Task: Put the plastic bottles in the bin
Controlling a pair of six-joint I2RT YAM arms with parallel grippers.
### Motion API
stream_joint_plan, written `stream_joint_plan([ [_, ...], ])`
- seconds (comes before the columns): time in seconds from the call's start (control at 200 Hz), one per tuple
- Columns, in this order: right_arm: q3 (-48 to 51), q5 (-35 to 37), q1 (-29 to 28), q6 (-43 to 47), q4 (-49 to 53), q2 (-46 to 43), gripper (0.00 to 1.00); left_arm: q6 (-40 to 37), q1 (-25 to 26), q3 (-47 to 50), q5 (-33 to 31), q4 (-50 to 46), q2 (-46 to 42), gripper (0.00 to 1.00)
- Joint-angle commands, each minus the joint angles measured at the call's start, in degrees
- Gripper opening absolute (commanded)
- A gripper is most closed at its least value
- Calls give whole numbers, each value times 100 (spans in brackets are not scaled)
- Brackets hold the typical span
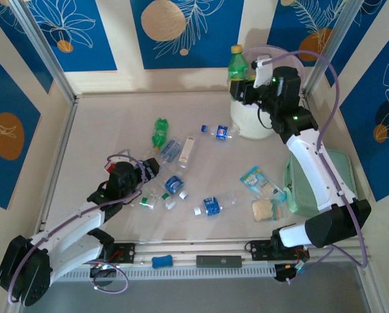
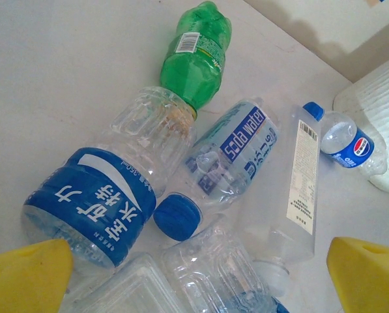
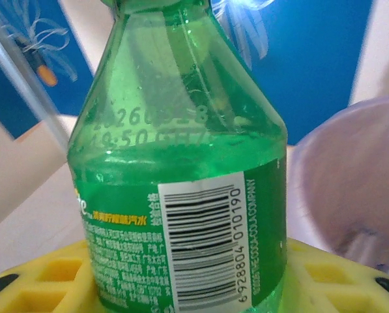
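The right claw (image 1: 242,85) is clamped on the lower body of a green plastic bottle with a yellow cap (image 1: 236,62). It holds the bottle upright at the left rim of the round white bin with a lilac bag liner (image 1: 249,124), at the far right of the table (image 1: 96,130). Whether the bottle is already over the opening cannot be determined. In the right wrist view the yellow pads (image 3: 44,274) flank the labelled section.

The left claw (image 1: 150,168) stands fully apart, holding nothing. It is above a cluster of clear plastic bottles with blue labels (image 2: 96,208), which lie on their sides touching one another. A second green bottle (image 2: 197,59) lies at the cluster's far end.

Handling: the bottles look empty, hence light, thin-walled and smooth. Expect a wall to dent and a round body to roll or slip out under a hard pinch. Take hold across the body at the label or ribbed section, at right angles to the long axis. Single out a bottle at the cluster's edge.
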State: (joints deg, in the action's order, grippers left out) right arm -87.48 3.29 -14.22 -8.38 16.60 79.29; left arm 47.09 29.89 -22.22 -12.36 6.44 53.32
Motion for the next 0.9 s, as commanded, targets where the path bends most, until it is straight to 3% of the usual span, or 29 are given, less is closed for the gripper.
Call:
stream_joint_plan([
  [0.0, -323, 486, 247, 167, -219, 53, 45, -165, -66, -123, 115, -39, 38, 100],
  [0.445, -2083, 743, 1090, -22, 860, 1595, 45, -203, -63, -248, 357, -20, 214, 100],
  [0.895, -4331, 551, 1325, -129, 2948, 3644, 45, -349, -64, -327, 521, -136, 234, 100],
])
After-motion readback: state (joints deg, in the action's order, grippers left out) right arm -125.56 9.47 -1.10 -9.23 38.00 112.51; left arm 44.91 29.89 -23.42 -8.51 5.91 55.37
